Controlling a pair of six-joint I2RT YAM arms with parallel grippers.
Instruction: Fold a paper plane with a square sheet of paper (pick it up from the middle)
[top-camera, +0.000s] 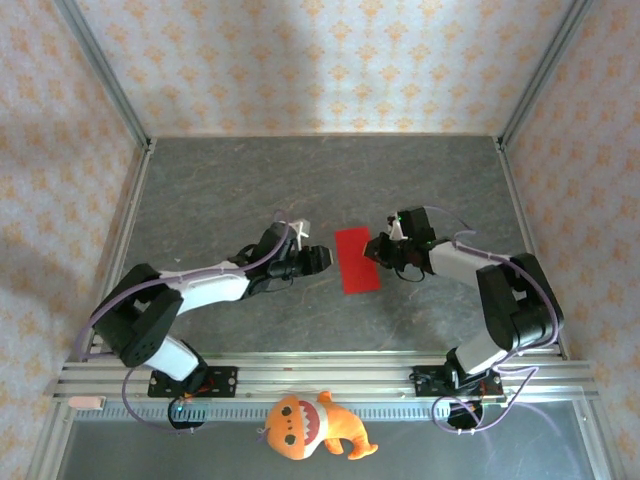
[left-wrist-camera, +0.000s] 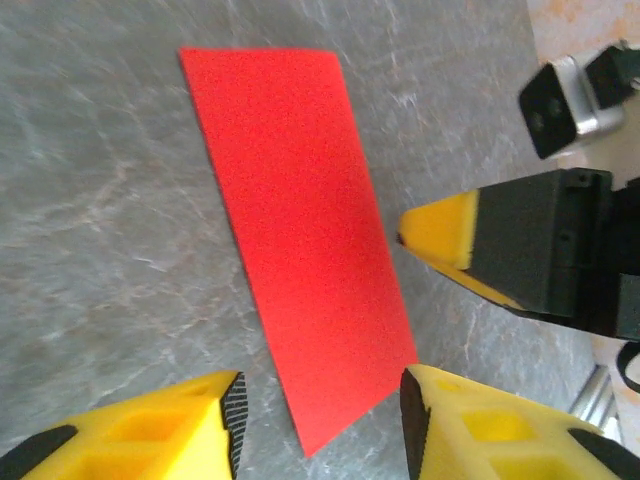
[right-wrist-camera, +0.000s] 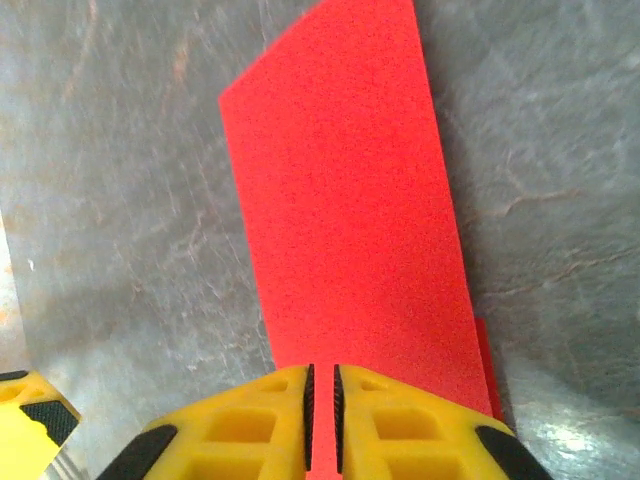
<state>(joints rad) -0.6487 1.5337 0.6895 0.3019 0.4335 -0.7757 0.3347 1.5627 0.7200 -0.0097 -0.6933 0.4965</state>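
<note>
Square sheet of paper (top-camera: 357, 260), top view: red, folded to a narrow rectangle, flat on desk (top-camera: 300, 180) between the arms. Left gripper (top-camera: 322, 258) just beside its left edge; right gripper (top-camera: 378, 250) at its right edge.

Left wrist view: near corner of paper between left gripper jaws, held apart, not touching.

Right wrist view: right gripper closed to a slit, above the paper. Second layer showing underneath at right.
</note>
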